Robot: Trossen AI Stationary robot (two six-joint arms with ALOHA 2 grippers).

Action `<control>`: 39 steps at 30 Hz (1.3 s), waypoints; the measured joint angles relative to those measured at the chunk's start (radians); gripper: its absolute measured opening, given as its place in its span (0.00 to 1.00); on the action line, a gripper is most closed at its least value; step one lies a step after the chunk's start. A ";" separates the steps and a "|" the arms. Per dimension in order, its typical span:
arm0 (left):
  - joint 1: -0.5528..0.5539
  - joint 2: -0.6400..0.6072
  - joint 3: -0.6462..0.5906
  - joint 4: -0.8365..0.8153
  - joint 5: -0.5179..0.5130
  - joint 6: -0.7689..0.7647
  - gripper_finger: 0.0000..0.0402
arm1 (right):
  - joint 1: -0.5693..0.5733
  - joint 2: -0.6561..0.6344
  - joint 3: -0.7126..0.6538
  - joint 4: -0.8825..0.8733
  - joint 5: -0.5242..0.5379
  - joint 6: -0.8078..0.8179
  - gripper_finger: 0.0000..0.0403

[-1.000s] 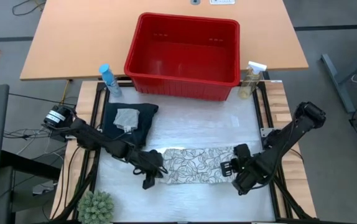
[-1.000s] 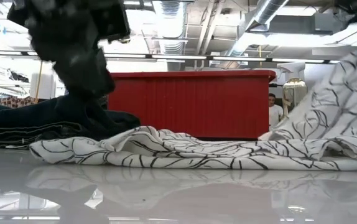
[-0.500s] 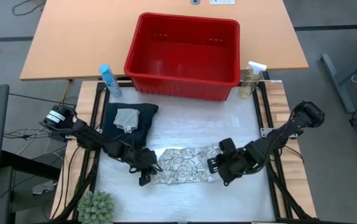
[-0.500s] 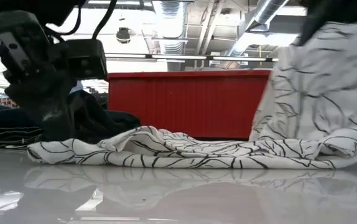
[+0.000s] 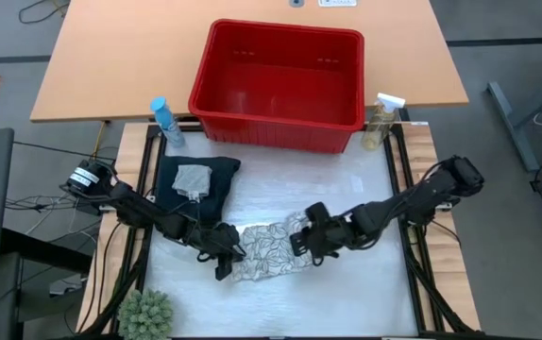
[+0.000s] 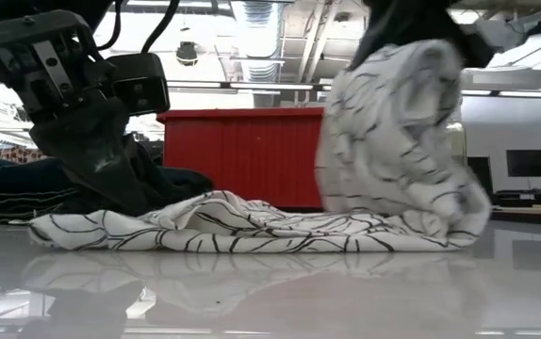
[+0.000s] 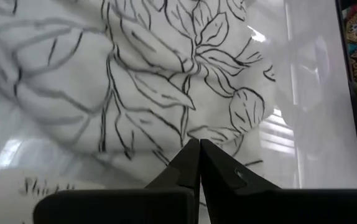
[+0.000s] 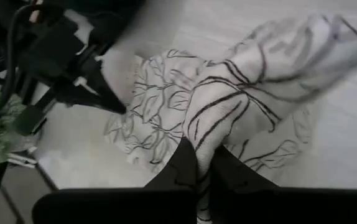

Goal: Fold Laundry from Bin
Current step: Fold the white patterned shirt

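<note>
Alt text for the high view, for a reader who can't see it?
Overhead: the right gripper holds one end of the leaf-print cloth lifted over its middle, while the left gripper, shut, pins the other end to the table. Behind lie folded trousers with a grey cloth on top, and an empty red bin.

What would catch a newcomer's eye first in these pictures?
The big red bin at the table's far edge, with no laundry visible in it. In front of it, the right gripper lifts one end of the leaf-print cloth over toward the left gripper, which pins the other end to the table. Left of the cloth, a grey cloth lies on folded dark trousers.
</note>
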 joint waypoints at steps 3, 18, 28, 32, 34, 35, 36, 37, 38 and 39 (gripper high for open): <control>0.000 0.000 0.000 -0.001 -0.004 0.001 0.00 | -0.029 0.044 0.000 0.093 -0.041 -0.049 0.08; -0.003 0.041 0.001 0.002 -0.041 0.007 0.00 | -0.076 0.248 0.141 0.289 -0.201 -0.217 0.08; -0.003 0.166 0.007 0.208 0.002 -0.010 0.00 | -0.106 0.329 0.188 0.304 -0.264 -0.233 0.08; -0.002 0.166 0.007 0.211 0.001 -0.011 0.00 | -0.107 0.366 0.187 0.360 -0.272 -0.246 0.08; -0.002 0.166 0.007 0.214 0.003 -0.014 0.00 | -0.107 0.378 0.187 0.420 -0.275 -0.269 0.12; -0.002 0.166 0.007 0.214 0.002 -0.015 0.00 | -0.107 0.378 0.187 0.439 -0.277 -0.285 0.16; -0.002 0.166 0.006 0.215 0.002 -0.017 0.00 | -0.107 0.378 0.187 0.457 -0.276 -0.301 0.20; -0.002 0.166 0.006 0.216 0.001 -0.018 0.00 | -0.107 0.378 0.188 0.477 -0.272 -0.317 0.25; -0.002 0.166 0.006 0.218 0.001 -0.018 0.00 | -0.108 0.377 0.189 0.480 -0.264 -0.326 0.30; -0.002 0.166 0.006 0.219 0.002 -0.019 0.00 | -0.111 0.376 0.189 0.474 -0.253 -0.336 0.35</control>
